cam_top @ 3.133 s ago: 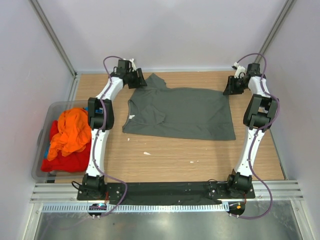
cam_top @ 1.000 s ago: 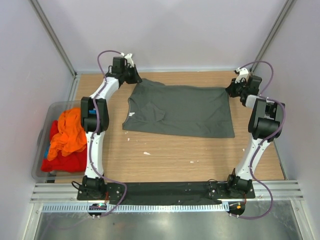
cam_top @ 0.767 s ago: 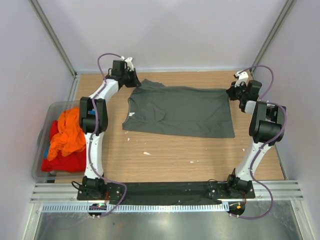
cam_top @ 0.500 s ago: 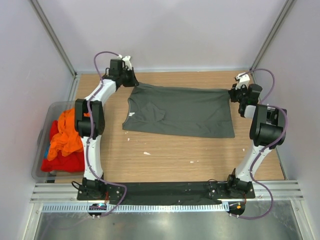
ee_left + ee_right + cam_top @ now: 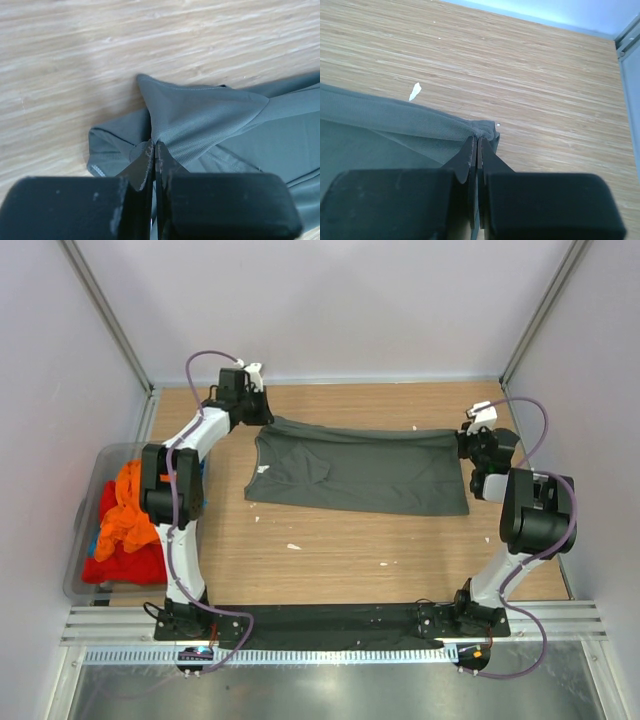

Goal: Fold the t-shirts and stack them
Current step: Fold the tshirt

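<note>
With the left gripper (image 5: 152, 146) and right gripper (image 5: 476, 141) each clamped tight on a far corner of the grey-green shirt (image 5: 360, 465) spread on the table (image 5: 350, 550), the first fold looks begun, and next both should carry that edge evenly toward the near hem.

Spread mid pale wooden counter (image 5: 350, 550): dark grey-green cloth t-shirt (image 5: 360, 472), far corners pinched in left end effector (image 5: 270, 421) and right end effector (image 5: 461, 437). Left of it: translucent grey plastic bin (image 5: 88, 465) holding orange cloth t-shirt (image 5: 130, 510) atop red cloth t-shirt (image 5: 125, 562).
</note>
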Controlling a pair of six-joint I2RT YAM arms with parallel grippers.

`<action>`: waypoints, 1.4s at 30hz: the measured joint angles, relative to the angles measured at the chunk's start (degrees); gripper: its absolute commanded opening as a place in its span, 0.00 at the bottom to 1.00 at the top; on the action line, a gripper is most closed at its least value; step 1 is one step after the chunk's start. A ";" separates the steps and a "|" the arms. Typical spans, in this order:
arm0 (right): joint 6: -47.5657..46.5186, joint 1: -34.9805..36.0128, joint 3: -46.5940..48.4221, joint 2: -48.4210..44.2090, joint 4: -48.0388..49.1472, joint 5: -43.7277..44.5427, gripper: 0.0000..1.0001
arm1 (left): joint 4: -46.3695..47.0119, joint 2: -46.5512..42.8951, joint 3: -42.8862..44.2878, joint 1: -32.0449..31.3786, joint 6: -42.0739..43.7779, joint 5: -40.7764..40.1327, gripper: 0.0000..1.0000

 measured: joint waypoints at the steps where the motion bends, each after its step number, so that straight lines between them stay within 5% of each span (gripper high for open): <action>1: -0.17 0.26 -0.81 -0.72 0.33 0.68 0.01 | -0.22 -0.33 -0.52 -0.11 0.11 -0.33 0.00; 18: 0.04 1.29 -8.68 -7.50 0.57 9.70 0.01 | -4.98 -6.34 -6.56 -1.38 1.36 -3.28 0.00; 37: -2.05 2.38 -6.27 -12.02 -21.46 13.79 0.02 | -9.66 -8.72 -12.04 -4.07 2.40 -7.43 0.00; 42: -1.99 2.47 -6.03 -13.20 -26.51 14.84 0.19 | -10.62 -8.92 -12.15 -4.44 2.49 -8.35 0.10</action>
